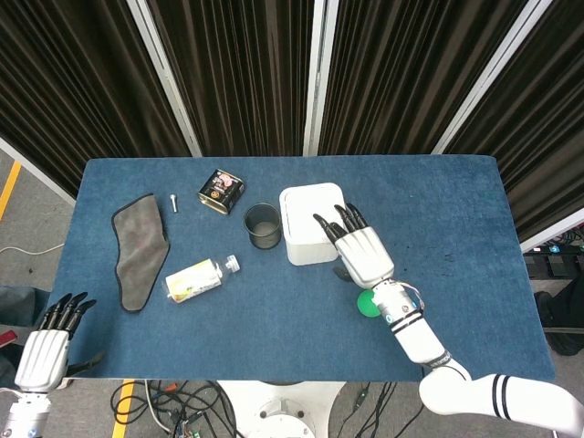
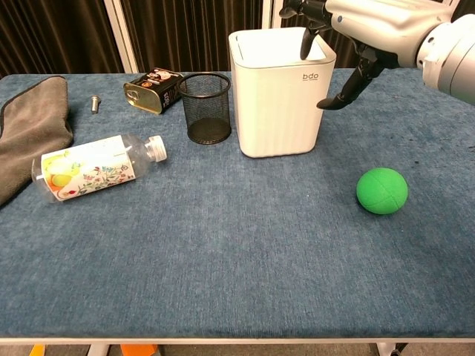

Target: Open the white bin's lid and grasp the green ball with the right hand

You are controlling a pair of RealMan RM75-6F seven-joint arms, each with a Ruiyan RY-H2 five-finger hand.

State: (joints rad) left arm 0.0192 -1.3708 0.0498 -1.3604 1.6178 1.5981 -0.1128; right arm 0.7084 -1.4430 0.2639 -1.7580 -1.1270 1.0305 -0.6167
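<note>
The white bin [image 1: 306, 217] [image 2: 278, 96] stands mid-table with its lid down. My right hand [image 1: 358, 248] [image 2: 356, 26] hovers over the bin's right side with fingers spread, fingertips above the lid, holding nothing. The green ball [image 1: 367, 304] [image 2: 381, 190] lies on the blue cloth in front of and to the right of the bin, partly hidden by my right wrist in the head view. My left hand [image 1: 50, 342] hangs open off the table's front left corner.
A black mesh cup [image 2: 205, 107] stands just left of the bin. A tin can [image 2: 152, 89], a small bolt [image 2: 95, 103], a grey cloth [image 1: 139, 248] and a plastic bottle [image 2: 93, 168] on its side occupy the left half.
</note>
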